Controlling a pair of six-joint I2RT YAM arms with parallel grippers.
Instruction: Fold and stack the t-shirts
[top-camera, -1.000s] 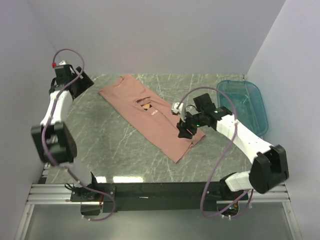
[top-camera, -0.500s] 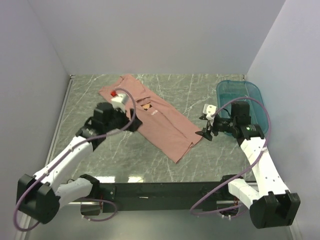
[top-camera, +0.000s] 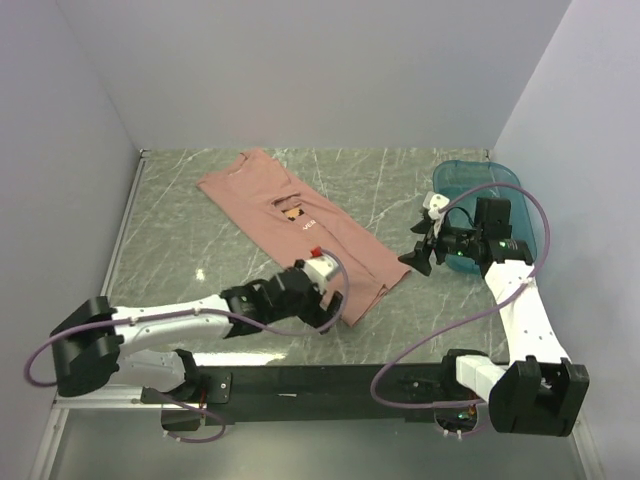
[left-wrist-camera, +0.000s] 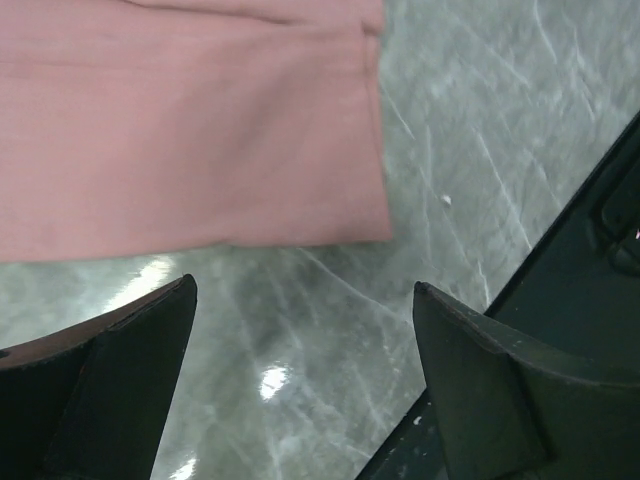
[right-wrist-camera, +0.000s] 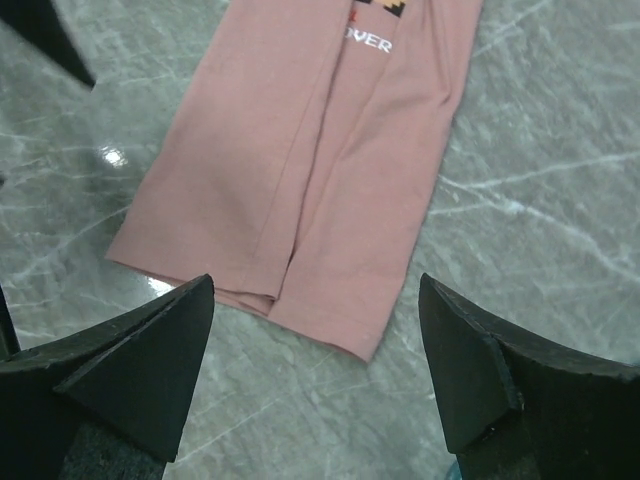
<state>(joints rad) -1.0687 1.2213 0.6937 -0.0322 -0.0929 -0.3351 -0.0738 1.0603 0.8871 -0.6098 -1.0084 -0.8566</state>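
Top external: my left gripper (top-camera: 325, 305) open, empty, by the shirt (top-camera: 300, 225) hem at 5 o'clock; right gripper (top-camera: 412, 257) likewise at 3. Next, I'd pinch the hem.

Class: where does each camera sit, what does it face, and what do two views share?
Top external: above and behind left arm and right arm, both shown, looking down on table, t-shirt, tub.
Left wrist: faces the t-shirt's hem corner; open left jaws show.
Right wrist: faces its hem and print; open right jaws show.
Shared: the t-shirt.
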